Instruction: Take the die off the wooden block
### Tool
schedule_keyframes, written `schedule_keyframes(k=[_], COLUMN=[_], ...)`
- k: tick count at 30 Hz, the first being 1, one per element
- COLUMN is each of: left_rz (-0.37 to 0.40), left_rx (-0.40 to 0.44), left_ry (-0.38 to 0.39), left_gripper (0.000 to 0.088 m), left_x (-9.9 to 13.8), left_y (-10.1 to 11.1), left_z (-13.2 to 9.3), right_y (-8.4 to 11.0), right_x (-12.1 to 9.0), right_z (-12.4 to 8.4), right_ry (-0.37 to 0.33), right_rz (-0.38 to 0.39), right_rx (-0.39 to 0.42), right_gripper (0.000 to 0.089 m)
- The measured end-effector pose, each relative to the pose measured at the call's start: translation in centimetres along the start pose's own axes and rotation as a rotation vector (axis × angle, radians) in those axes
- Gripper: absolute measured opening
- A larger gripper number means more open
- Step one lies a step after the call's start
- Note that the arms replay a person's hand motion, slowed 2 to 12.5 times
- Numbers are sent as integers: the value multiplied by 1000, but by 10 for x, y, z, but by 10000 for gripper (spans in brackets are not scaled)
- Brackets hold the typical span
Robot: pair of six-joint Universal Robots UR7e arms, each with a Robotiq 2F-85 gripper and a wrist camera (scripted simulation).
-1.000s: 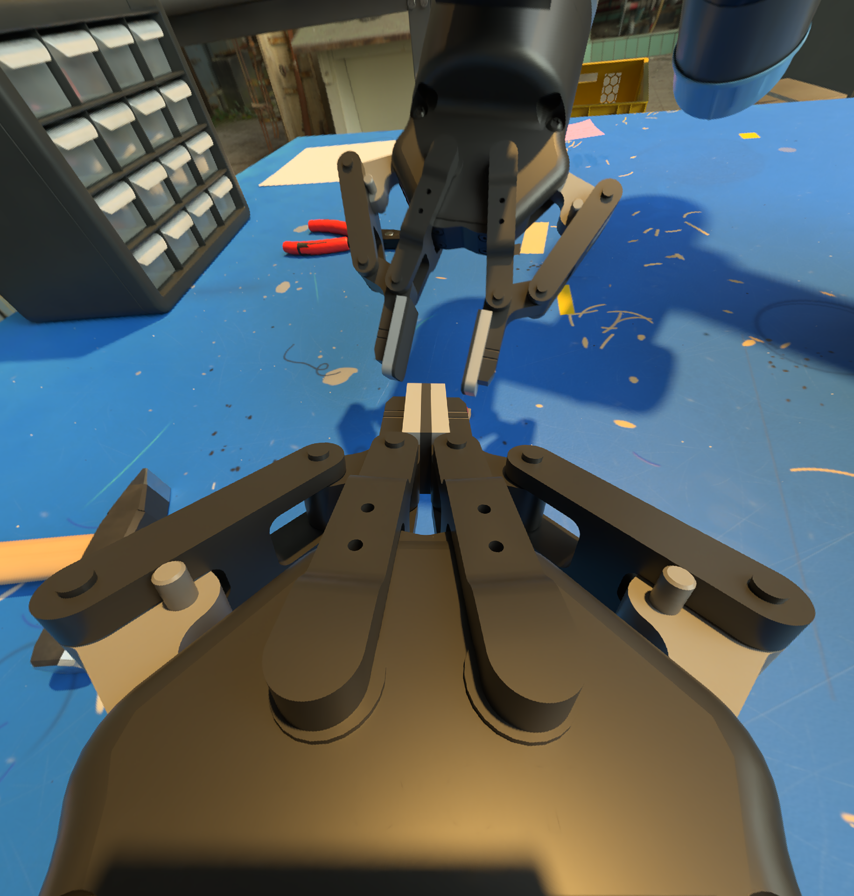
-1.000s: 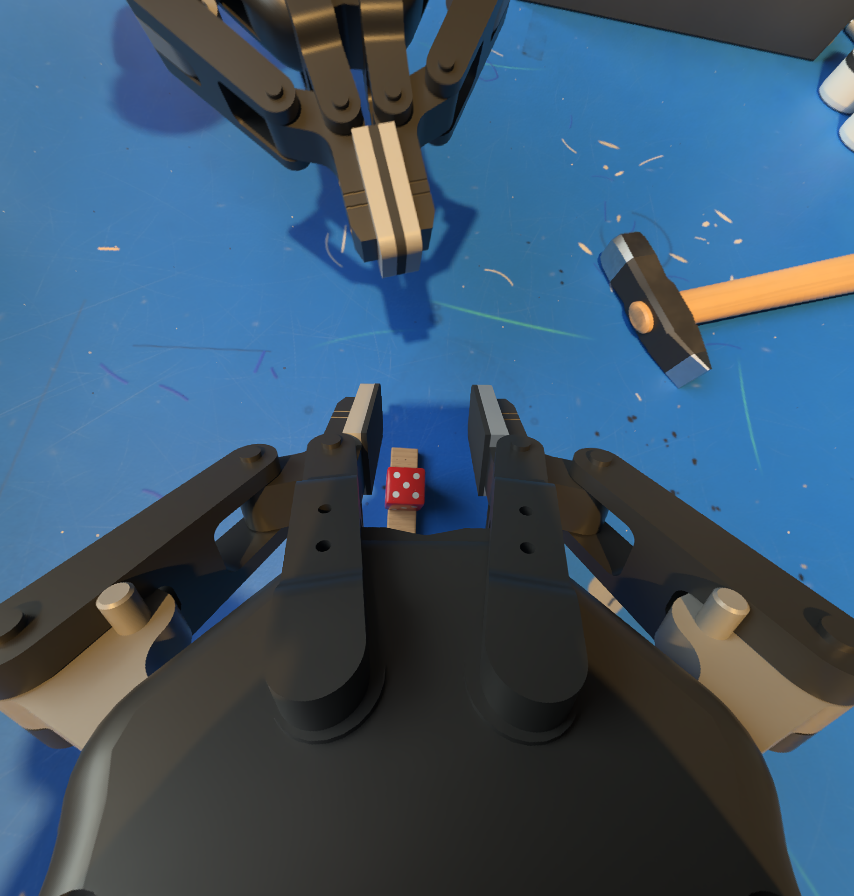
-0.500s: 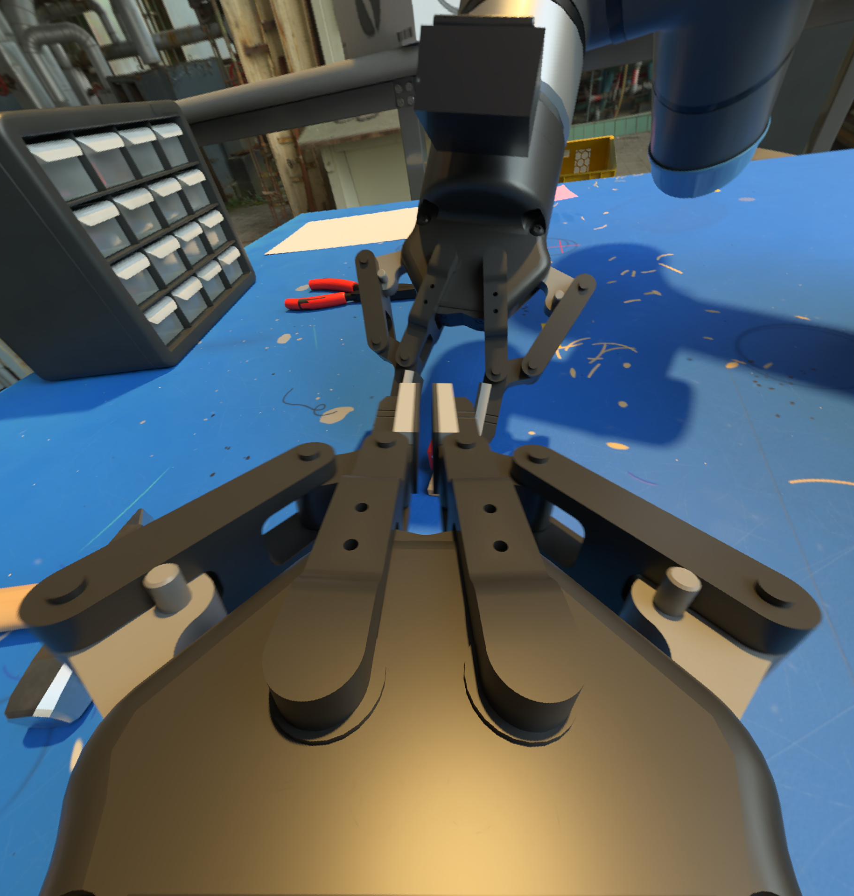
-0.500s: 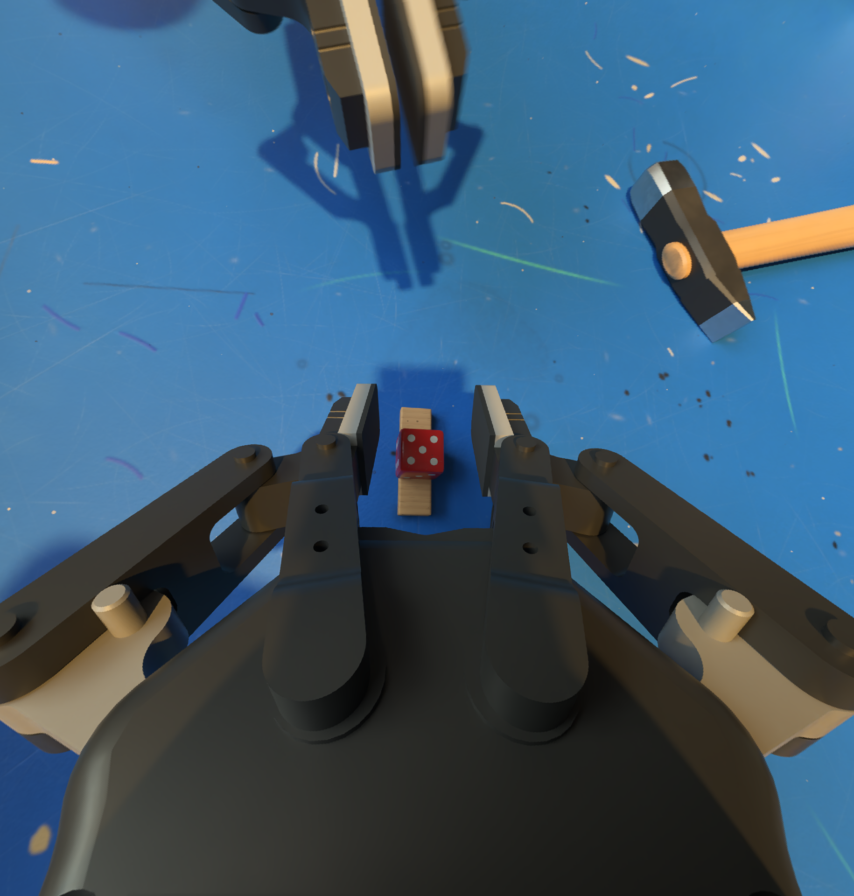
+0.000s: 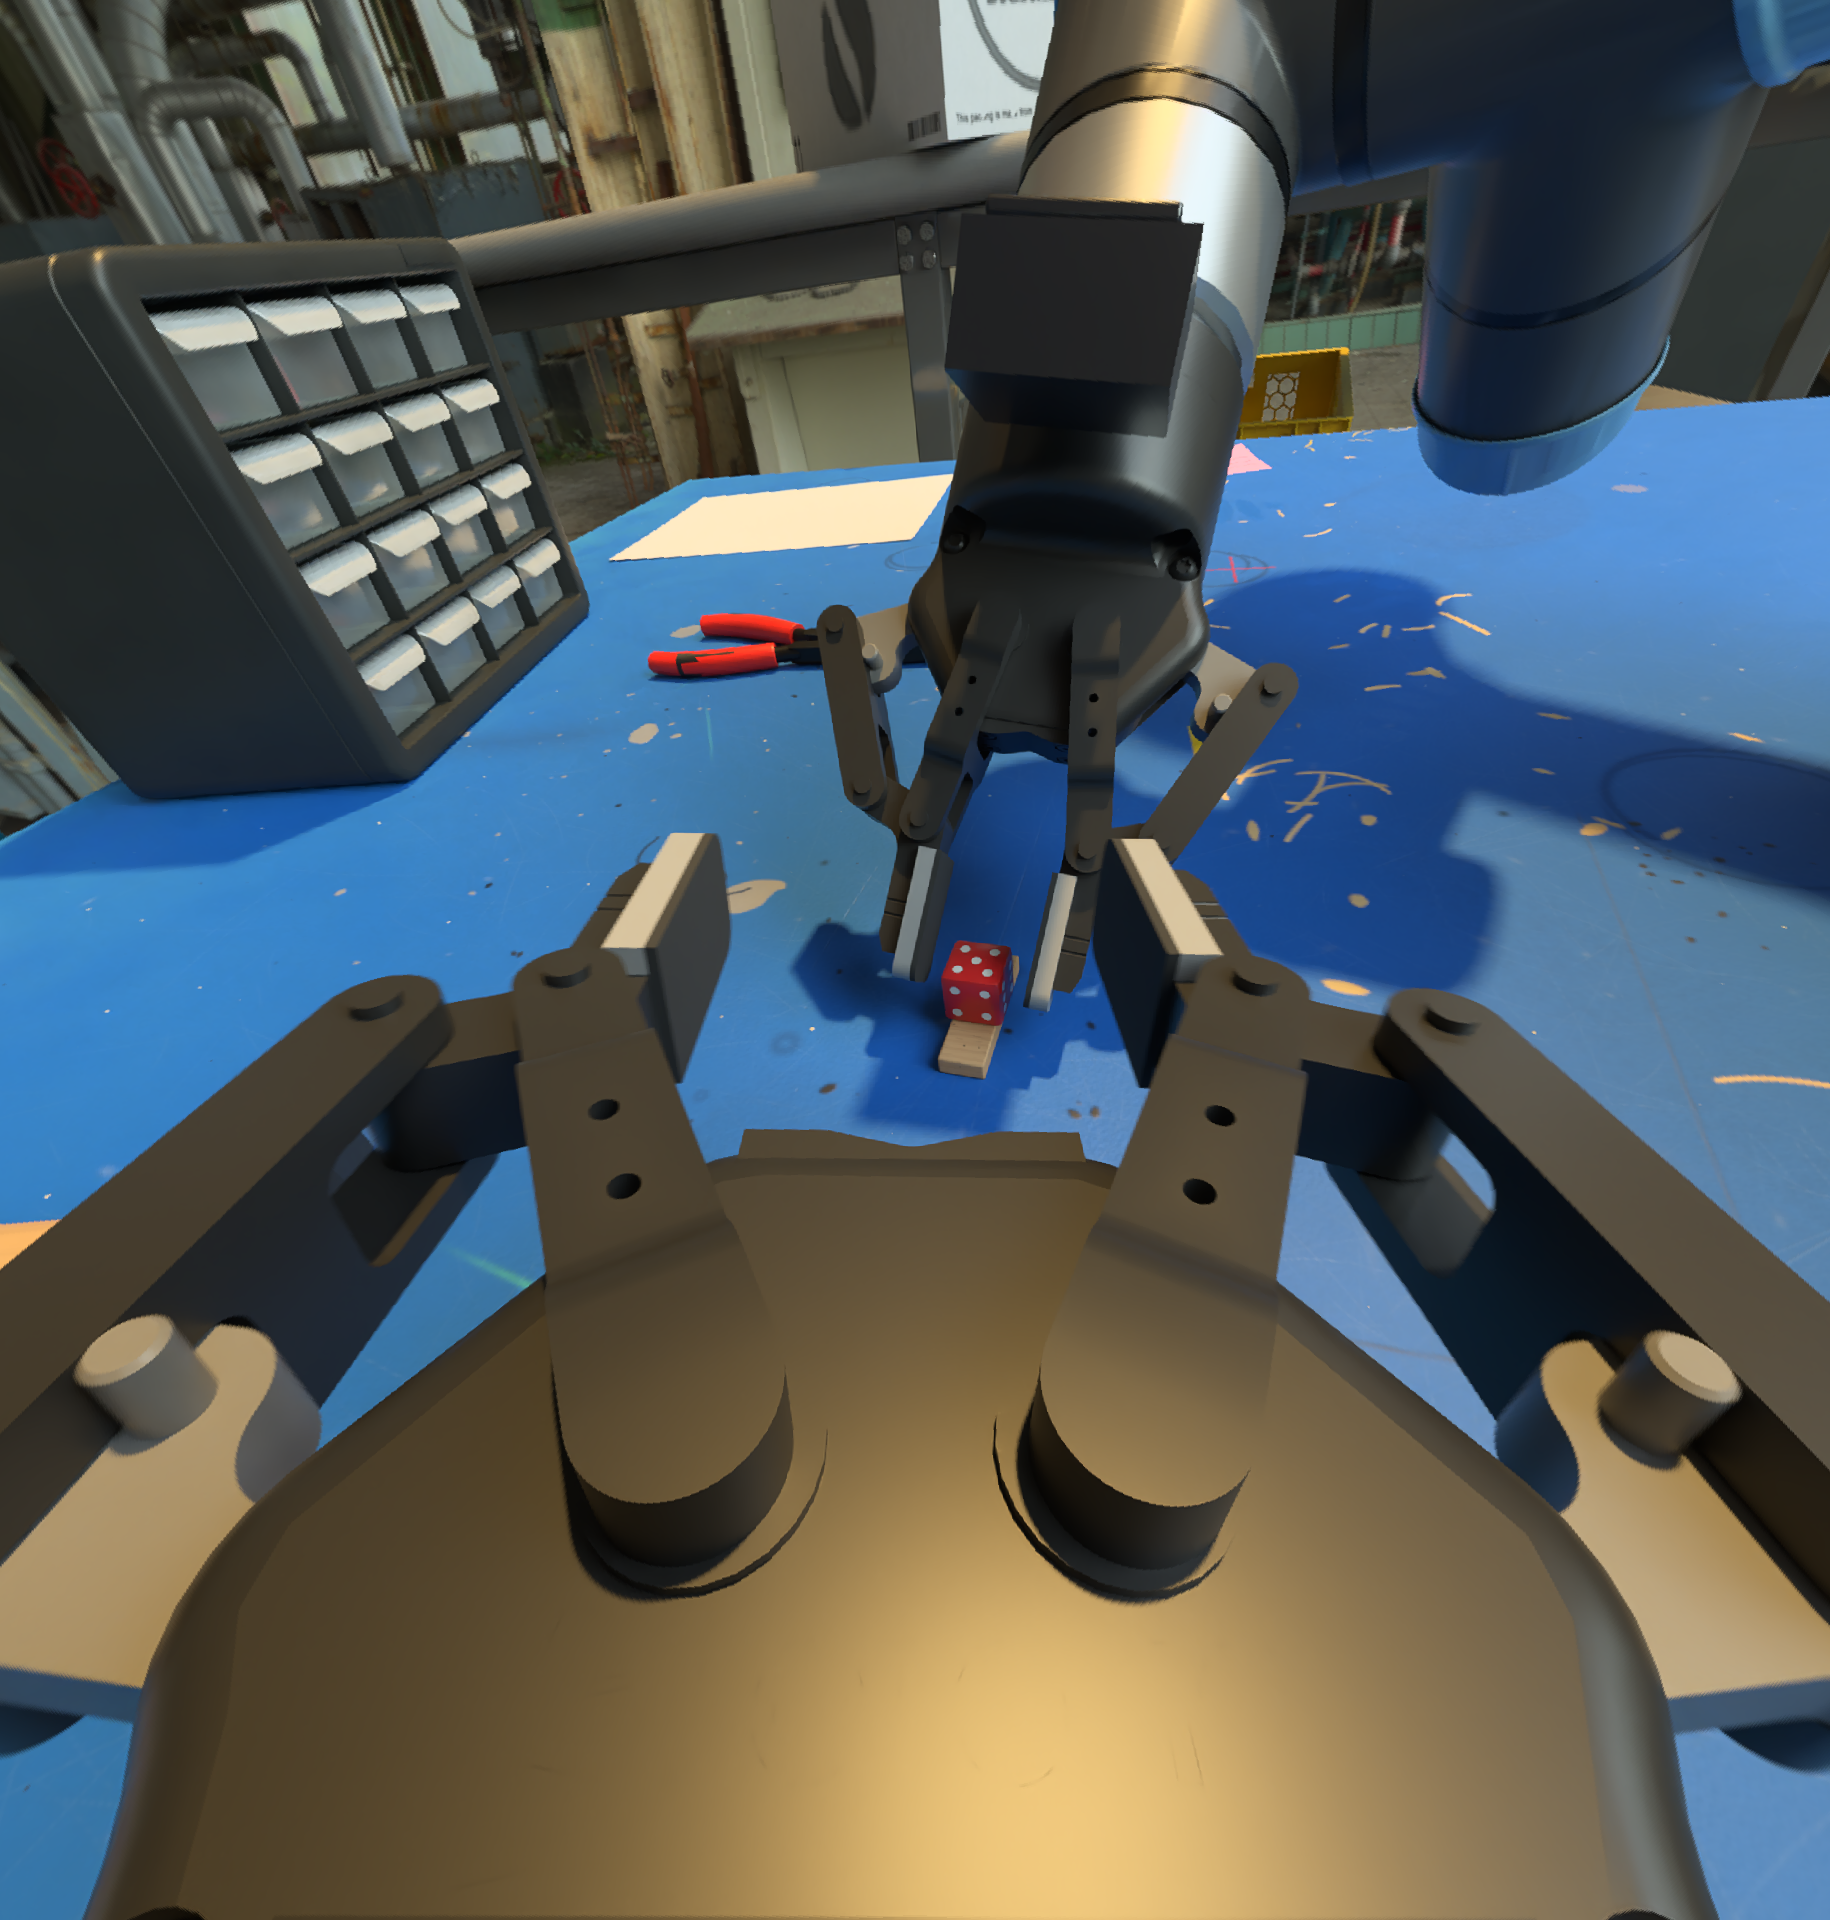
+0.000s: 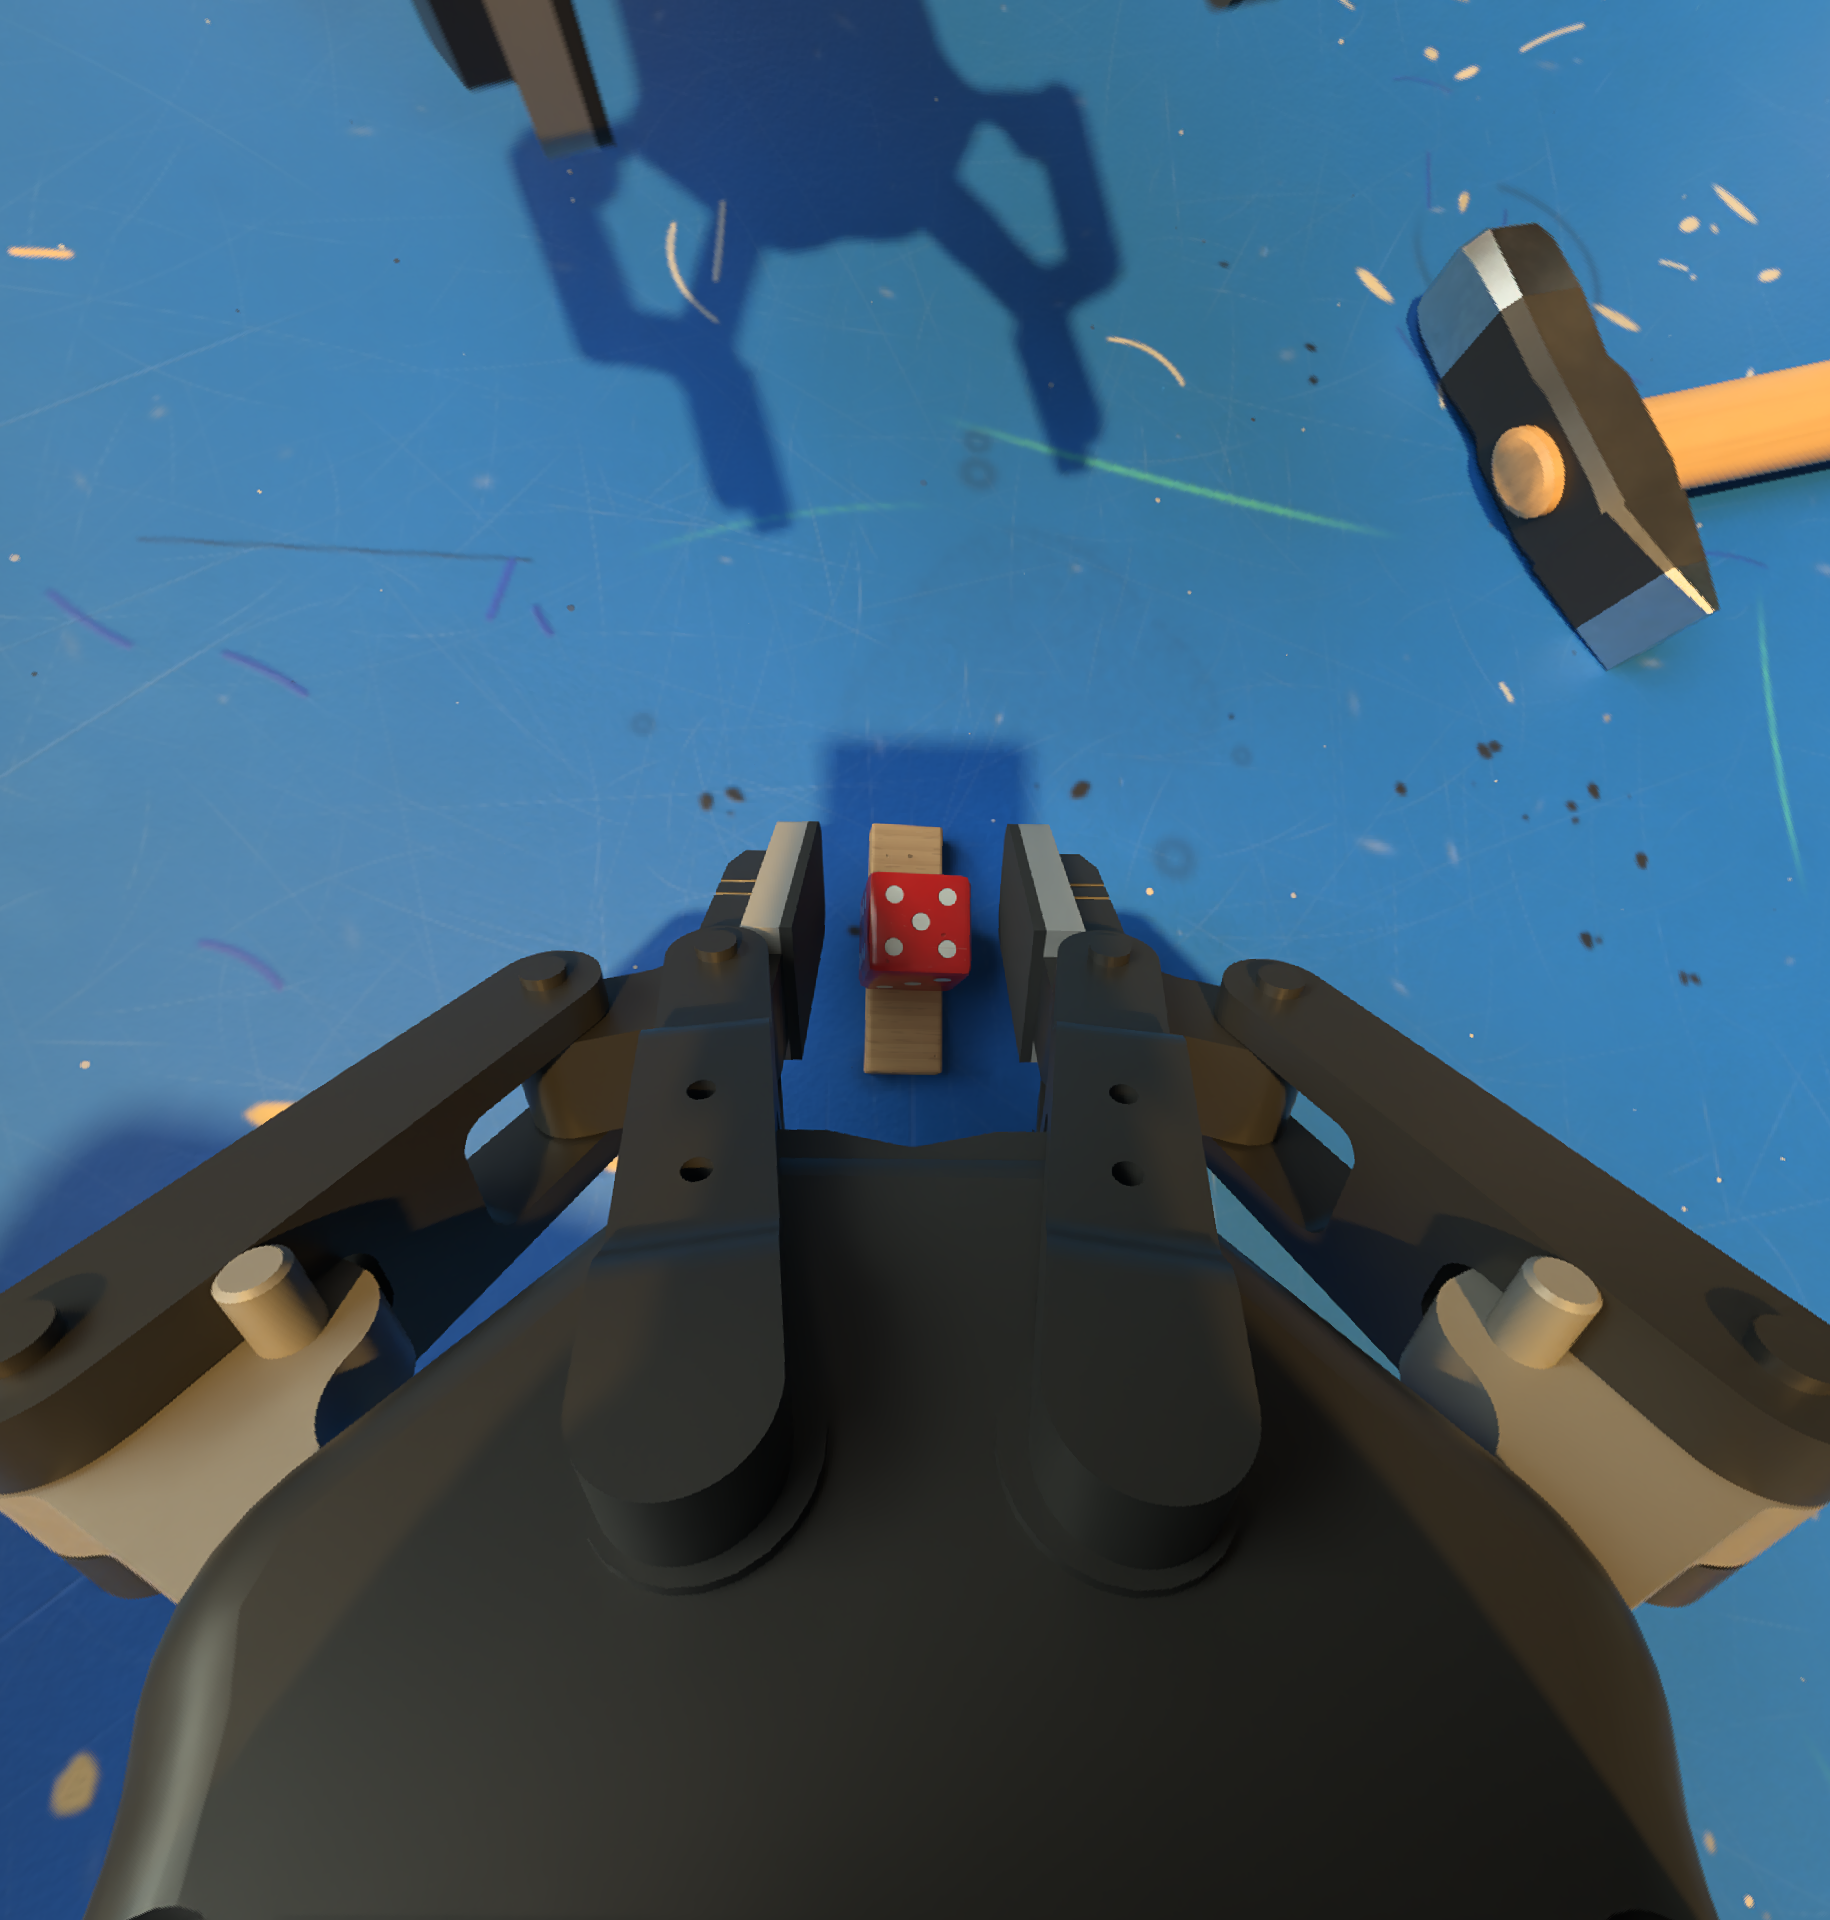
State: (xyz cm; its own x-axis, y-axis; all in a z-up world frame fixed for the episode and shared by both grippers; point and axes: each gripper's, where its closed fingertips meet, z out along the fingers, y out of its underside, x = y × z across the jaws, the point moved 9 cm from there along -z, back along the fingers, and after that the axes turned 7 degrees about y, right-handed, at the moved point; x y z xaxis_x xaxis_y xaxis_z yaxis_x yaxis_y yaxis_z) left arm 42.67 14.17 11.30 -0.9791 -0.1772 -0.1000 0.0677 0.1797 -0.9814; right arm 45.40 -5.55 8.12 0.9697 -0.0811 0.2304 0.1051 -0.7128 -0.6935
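A red die with white pips sits on a small flat wooden block lying on the blue table. My right gripper is open, low over the table, with one finger on each side of the die and a gap to it on both sides. The left wrist view shows the same die on the block between the right gripper's fingers. My left gripper is open and empty, raised and set back on the near side of the block.
A hammer with a wooden handle lies to the right in the right wrist view. A dark drawer cabinet stands at the far left, red-handled pliers and a white sheet lie behind the right gripper.
My left gripper has gone from shut to wide open and pulled back upward. My right gripper has come down so that its open fingers flank the die.
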Motion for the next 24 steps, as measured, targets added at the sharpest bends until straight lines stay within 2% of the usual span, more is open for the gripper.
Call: schedule_keyframes(k=[1,5,12,14,19,24], left_rz=[2,-15,-60,-64,-64,-60], left_rx=[2,3,-24,-35,-61,-80], left_ry=[-3,-10,-10,-15,-26,-71], left_gripper=[673,693,846,854,854,854], left_x=[0,-2,-4,-5,-5,-6], left_y=[0,1,5,6,8,9], left_z=[0,0,3,4,7,9], right_y=[1,1,4,4,3,-1], right_x=[0,0,0,0,0,5], right_z=[0,2,3,3,1,-5], right_ry=[-1,-2,-1,-2,21,93], right_rz=[2,2,-1,-4,-18,-39], right_rx=[-1,-2,-19,-19,-12,39], right_gripper=[304,272,223,196,195,195])
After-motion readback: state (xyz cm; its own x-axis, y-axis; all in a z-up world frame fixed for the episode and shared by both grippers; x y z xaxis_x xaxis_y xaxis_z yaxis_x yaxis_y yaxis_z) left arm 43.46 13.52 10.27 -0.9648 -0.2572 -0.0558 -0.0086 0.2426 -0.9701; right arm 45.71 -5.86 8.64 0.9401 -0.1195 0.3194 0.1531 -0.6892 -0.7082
